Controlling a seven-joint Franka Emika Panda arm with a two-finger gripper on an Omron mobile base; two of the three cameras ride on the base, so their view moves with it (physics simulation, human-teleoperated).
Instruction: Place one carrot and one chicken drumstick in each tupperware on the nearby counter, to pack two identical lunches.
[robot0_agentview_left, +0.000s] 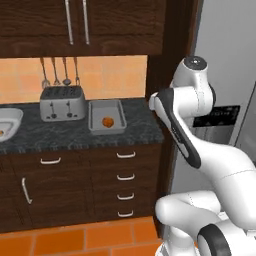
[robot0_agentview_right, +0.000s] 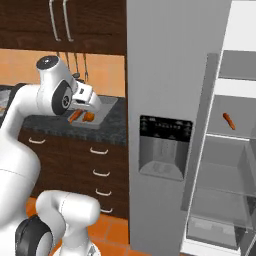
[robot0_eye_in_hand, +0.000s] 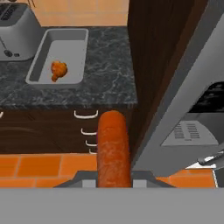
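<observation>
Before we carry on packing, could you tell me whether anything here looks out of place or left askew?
The fridge door stands open, with one carrot lying on a shelf inside. The gripper is shut on the other carrot. Nothing looks spilled or damaged: the rectangular container sits flat on the counter with a drumstick in it.

In the hand view an orange carrot (robot0_eye_in_hand: 113, 151) stands lengthwise at the bottom centre, its rounded tip up. At upper left a rectangular grey tupperware (robot0_eye_in_hand: 59, 57) sits on the dark marbled counter (robot0_eye_in_hand: 107, 74) and holds one golden-brown drumstick (robot0_eye_in_hand: 58, 70). In the right base view a second carrot (robot0_agentview_right: 228, 120) lies tilted on a shelf, right of centre. At the left edge of the left base view is the rounded tupperware (robot0_agentview_left: 10, 122).
</observation>
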